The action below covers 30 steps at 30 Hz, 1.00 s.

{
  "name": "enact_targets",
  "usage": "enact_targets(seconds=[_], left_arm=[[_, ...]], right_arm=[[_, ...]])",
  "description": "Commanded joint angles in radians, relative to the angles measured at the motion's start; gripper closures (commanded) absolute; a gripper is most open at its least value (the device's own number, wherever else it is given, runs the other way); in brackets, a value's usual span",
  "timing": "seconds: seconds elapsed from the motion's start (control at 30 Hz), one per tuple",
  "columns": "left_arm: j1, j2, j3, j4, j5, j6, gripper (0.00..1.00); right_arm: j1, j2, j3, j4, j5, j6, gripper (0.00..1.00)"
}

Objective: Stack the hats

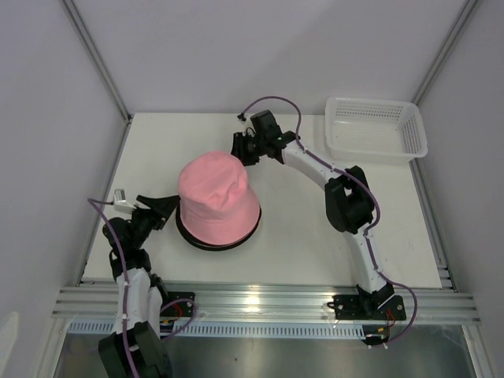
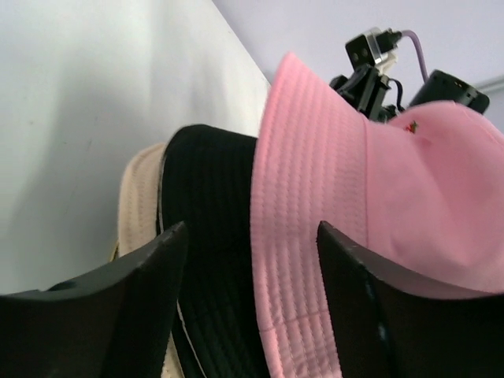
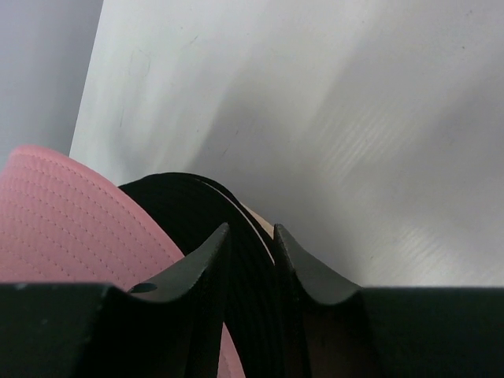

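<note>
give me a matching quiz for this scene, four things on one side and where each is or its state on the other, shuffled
1 pink hat
2 black hat
3 basket
4 left hand

a far right corner of the table
b open, at the table's left side
c top of the pile
d directly under the pink hat, brim showing

Pairs: 1-c, 2-d, 3-a, 4-b

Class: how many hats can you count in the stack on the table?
3: pink hat on top, black hat under it, tan hat at the bottom. More may be hidden inside the stack.
</note>
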Motion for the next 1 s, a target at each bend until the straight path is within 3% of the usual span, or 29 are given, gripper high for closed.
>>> enact_targets(seconds=[0.0, 0.07, 0.17, 0.33, 0.6, 0.97], left_arm=[[0.007, 0.031, 0.059, 0.002, -0.089, 0.065, 0.29], [0.009, 0.074, 0.078, 0.052, -0.087, 0.056, 0.25], [0.009, 0.19, 0.106, 0.185, -0.02, 0.013, 0.25], [0.009, 0.358, 0.157, 0.316, 0.147, -0.036, 0.26], [0.006, 0.401, 0.174, 0.403, 0.17, -0.074, 0.29], [-0.028, 0.553, 0.25, 0.413, 0.196, -0.074, 0.32]], right_arm=[[0.017, 0.036, 0.086, -0.024, -0.028, -0.044, 0.69], [0.015, 0.044, 0.111, -0.044, -0.02, -0.053, 0.82], [0.01, 0.05, 0.157, -0.084, 0.021, -0.083, 0.89], [-0.054, 0.027, 0.188, -0.122, 0.095, -0.083, 0.73], [-0.135, -0.114, 0.13, -0.193, 0.197, -0.106, 0.55], [-0.221, -0.283, -0.074, -0.207, 0.221, -0.074, 0.48]])
